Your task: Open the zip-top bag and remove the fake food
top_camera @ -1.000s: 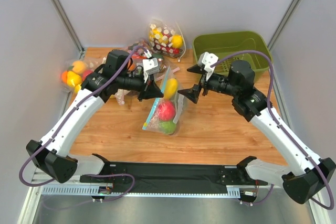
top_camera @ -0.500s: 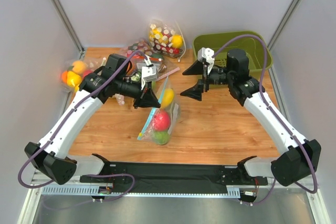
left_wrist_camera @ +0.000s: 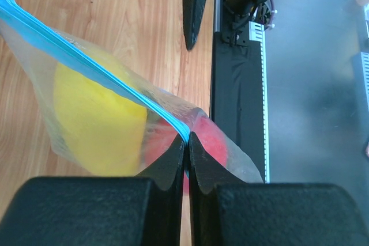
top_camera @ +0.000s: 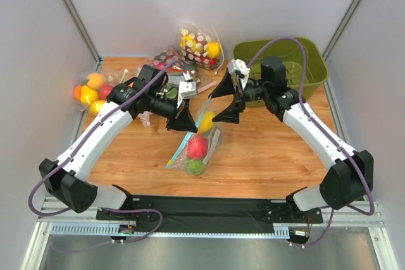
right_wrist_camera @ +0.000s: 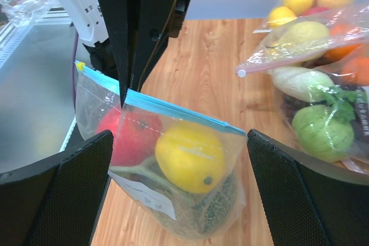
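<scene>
since a second ago the right gripper (top_camera: pixel 229 100) has swung in from the right toward the clear soft zip-top bag with the teal-blue zipper strip (right_wrist_camera: pixel 167 108), and the bag has moved toward the front of the wooden table (top_camera: pixel 266 150). left gripper (left_wrist_camera: pixel 187 151) is pinched tight on that strip; right fingers stand wide apart, straddling the bag without touching. inside sit the yellow lemon-shaped toy (right_wrist_camera: pixel 189 155) and red ball (right_wrist_camera: pixel 134 135). risk: a one-point pinch may slip, or the right jaws may grab both bag walls and never part the seal.
</scene>
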